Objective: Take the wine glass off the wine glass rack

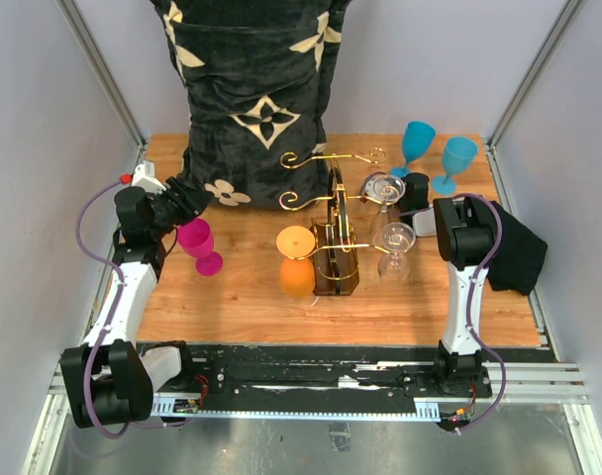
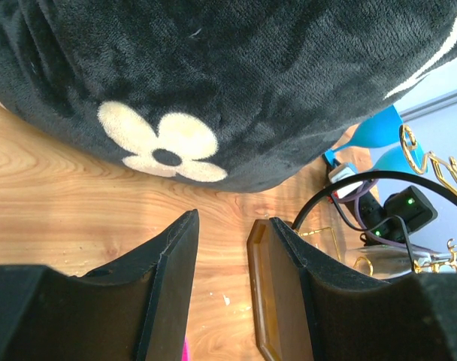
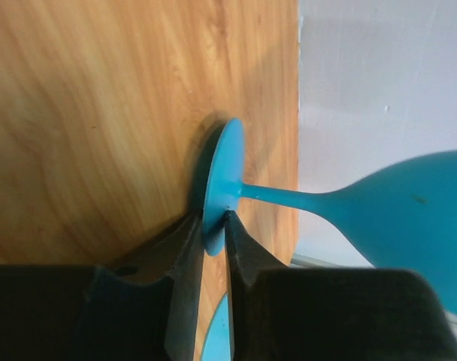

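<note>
The wine glass rack (image 1: 333, 233) stands mid-table, with gold wire arms on a dark brown body that also shows in the left wrist view (image 2: 270, 301). Two clear wine glasses (image 1: 384, 188) (image 1: 395, 240) hang on its right side and an orange one (image 1: 296, 259) on its left. My right gripper (image 1: 413, 190) is at the back right; its fingers (image 3: 213, 218) pinch the foot rim of a blue wine glass (image 3: 222, 177) that stands on the table (image 1: 416, 143). My left gripper (image 1: 179, 213) (image 2: 232, 222) is open and empty, high over the wood beside a pink wine glass (image 1: 198, 243).
A big black pillow (image 1: 251, 89) with cream flowers fills the back left and lies close ahead of the left gripper. A second blue glass (image 1: 457, 160) stands at the back right corner. A black cloth (image 1: 521, 255) lies at the table's right edge.
</note>
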Robot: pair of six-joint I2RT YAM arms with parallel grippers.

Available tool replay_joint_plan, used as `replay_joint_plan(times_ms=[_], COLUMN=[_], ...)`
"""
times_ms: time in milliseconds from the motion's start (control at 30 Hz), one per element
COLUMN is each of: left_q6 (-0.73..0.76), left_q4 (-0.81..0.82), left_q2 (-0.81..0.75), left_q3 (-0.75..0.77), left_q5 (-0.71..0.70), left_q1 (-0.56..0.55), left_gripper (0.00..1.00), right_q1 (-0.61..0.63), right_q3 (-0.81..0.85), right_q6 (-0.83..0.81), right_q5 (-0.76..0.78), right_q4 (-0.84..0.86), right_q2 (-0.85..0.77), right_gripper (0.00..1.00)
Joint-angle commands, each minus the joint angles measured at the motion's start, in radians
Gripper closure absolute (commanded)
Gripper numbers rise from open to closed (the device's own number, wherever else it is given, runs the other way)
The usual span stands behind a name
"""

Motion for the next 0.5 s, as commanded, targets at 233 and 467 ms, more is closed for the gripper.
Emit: replay_joint_plan(times_ms=[233, 467], left_q6=[0.02, 0.013], left_q4=[0.023, 0.037], left_q2=[-0.012, -0.015], left_q3=[-0.014, -0.023], left_q5=[0.013, 0.018], left_q1=[-0.007, -0.006], left_gripper=[0.53, 0.53], right_q1=[0.031, 0.032], right_q3=[-0.002, 0.009], right_q6=[-0.029, -0.01], right_q5=[-0.014, -0.037], right_q4=[-0.253, -0.412], right_q2=[-0.003, -0.037], right_gripper=[0.69, 0.53])
